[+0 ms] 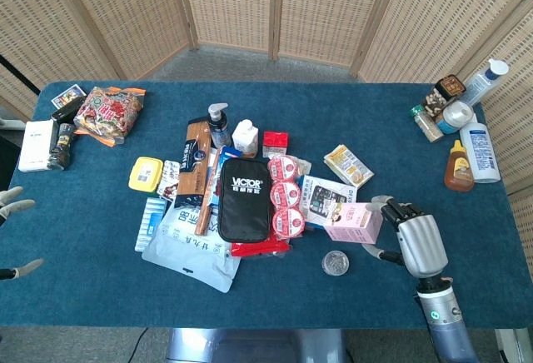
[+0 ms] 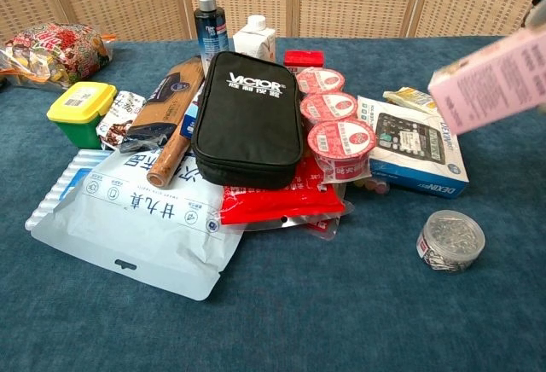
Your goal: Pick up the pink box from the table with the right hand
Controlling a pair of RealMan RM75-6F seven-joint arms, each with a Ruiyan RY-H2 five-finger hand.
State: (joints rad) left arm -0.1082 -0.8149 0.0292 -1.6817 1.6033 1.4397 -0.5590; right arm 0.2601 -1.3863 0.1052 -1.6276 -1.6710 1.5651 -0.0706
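Right hand (image 1: 414, 242) has the pink box (image 1: 354, 221) clamped at one end, fingers wrapped round it. Box is off the table (image 1: 266, 296), hanging tilted in the air toward the front-right part of the surface; chest view shows it up high at the right edge of frame, well clear of everything below.

Pick looks basically done. To finish clean, my call: keep the grip pressure steady, since the box is held by one end and cantilevered, so it could pivot or slip. Lift straight, no swing, level it if possible.

Below and near it:
- round clear tub of small metal bits (image 1: 336, 262), on the table under the box, apart from it
- blue-edged calculator box (image 1: 326, 199), just beside the lifted box in the head view, flat on the table
- three pink-lidded cups (image 1: 285, 196) and black VICTOR case (image 1: 244, 199), middle of the surface
- bottles and jars (image 1: 460, 134) at the far-right corner

Nothing blocks an upward path. Only risk if the box drops or the arm sweeps low: the tub and the calculator box.

Left hand (image 1: 12, 205) only just in at the left edge of the head view, fingers apart, holding nothing.
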